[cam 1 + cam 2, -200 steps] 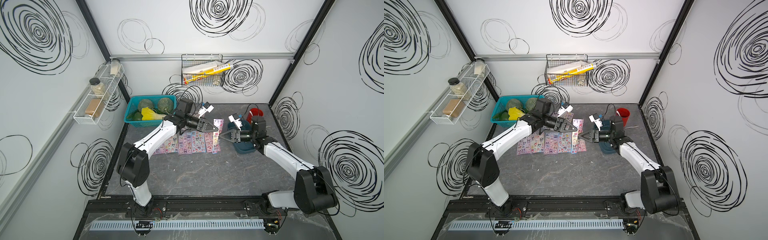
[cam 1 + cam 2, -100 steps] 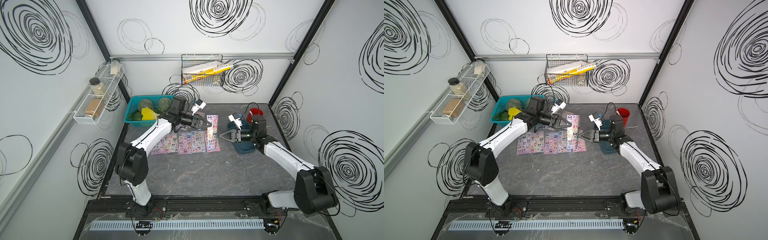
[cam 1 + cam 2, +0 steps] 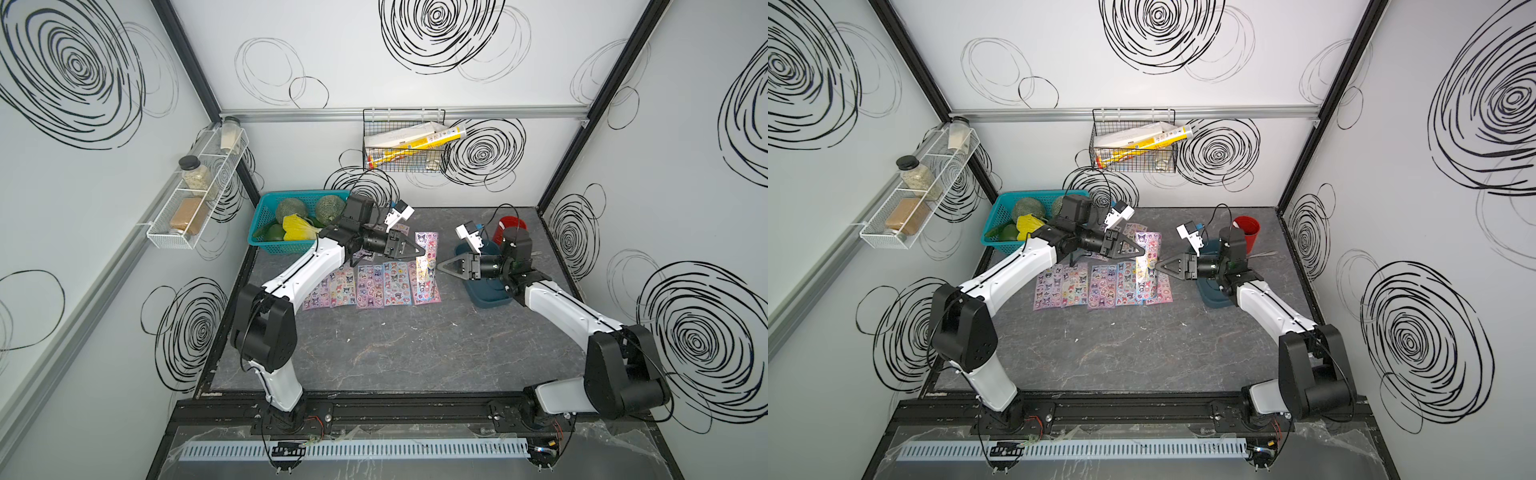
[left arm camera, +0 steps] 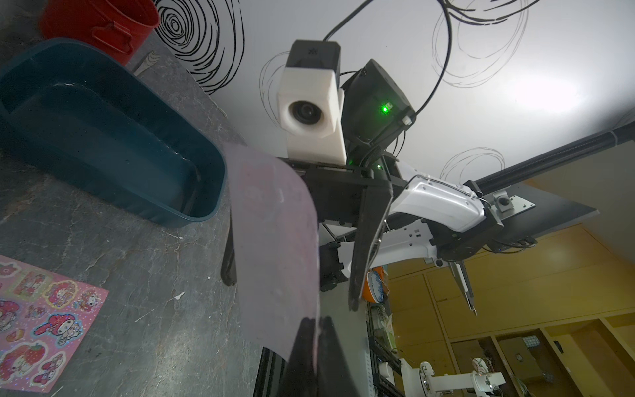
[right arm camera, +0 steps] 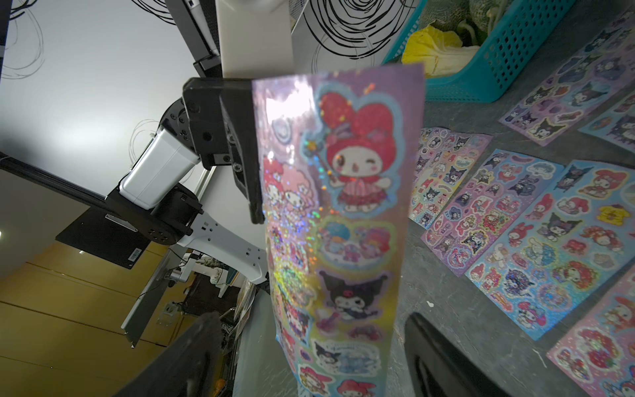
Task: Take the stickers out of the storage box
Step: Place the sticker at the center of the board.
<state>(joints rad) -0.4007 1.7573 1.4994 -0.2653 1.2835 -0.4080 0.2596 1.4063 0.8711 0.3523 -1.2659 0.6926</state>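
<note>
1. Currently the left gripper [image 3: 422, 251] is clamped tight on one edge of a held sheet [image 3: 428, 241] of stickers, which hangs clear of the table [image 3: 395, 353]; the left wrist view shows its two dark fingers [image 4: 305, 347] pressed together on the sheet's pale back
2. The right gripper [image 3: 442, 266] faces it tip to tip, jaws spread wide with one on each side of the sheet's free end, and it grips nothing; in the right wrist view the printed face hangs between its fingers [image 5: 433, 350] without touching them
3. The other stickers [image 3: 374, 284] lie flat on the table in a side-by-side row with narrow gaps between some of them, beneath the left gripper; another sheet [image 3: 401, 228] lies farther back
4. The storage box [image 3: 490, 297] sits on the table under the right arm's wrist, apart from the row and just in front of a red cup [image 3: 509, 226]
5. A blue basket [image 3: 291, 247] holding vegetables stands at the back left corner of the table
</note>
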